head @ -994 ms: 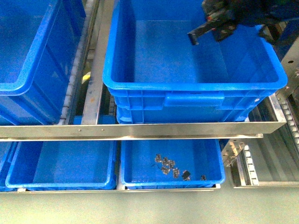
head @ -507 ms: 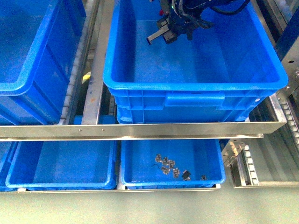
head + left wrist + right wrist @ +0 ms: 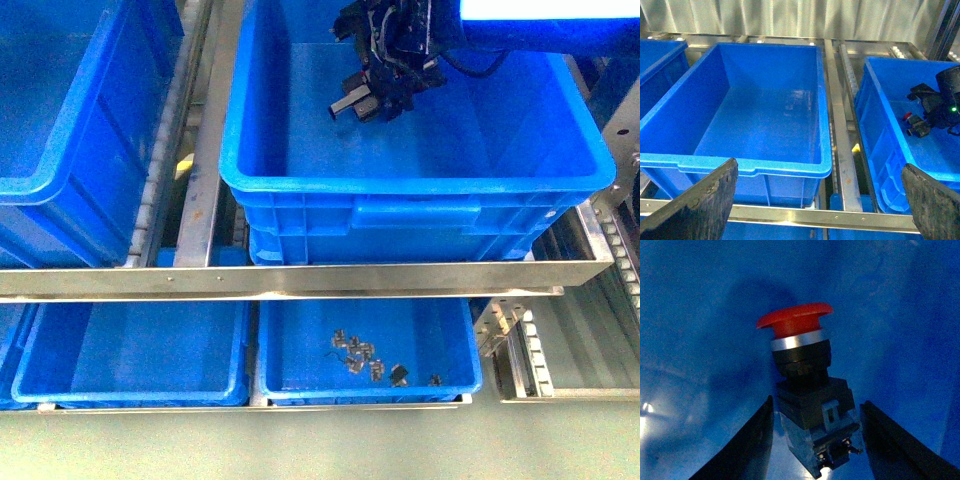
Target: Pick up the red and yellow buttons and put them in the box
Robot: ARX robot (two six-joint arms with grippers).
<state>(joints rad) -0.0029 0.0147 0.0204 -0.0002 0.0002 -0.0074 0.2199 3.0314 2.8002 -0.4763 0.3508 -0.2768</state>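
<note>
A red button (image 3: 795, 320) with a mushroom cap, a silver ring and a black body stands between my right gripper's (image 3: 818, 402) open fingers, with a gap on each side. From the front, the right gripper (image 3: 352, 104) hangs inside the box (image 3: 420, 190), a large deep blue crate, near its rear middle. The left wrist view shows the same gripper (image 3: 922, 125) in the box (image 3: 880, 125), with a small red spot (image 3: 907, 116) beside it. My left gripper (image 3: 819, 166) is open and holds nothing. No yellow button is in view.
Another large blue crate (image 3: 60, 100) stands to the left of the box on the steel rack (image 3: 300, 280). Below are two shallow blue trays (image 3: 130, 350); the right one (image 3: 300, 345) holds several small metal parts (image 3: 360, 355). A steel rail (image 3: 840, 130) separates the crates.
My right gripper has swung from the box's rear right to its rear middle, then dropped a little lower inside it. The left arm's side shows no change.
</note>
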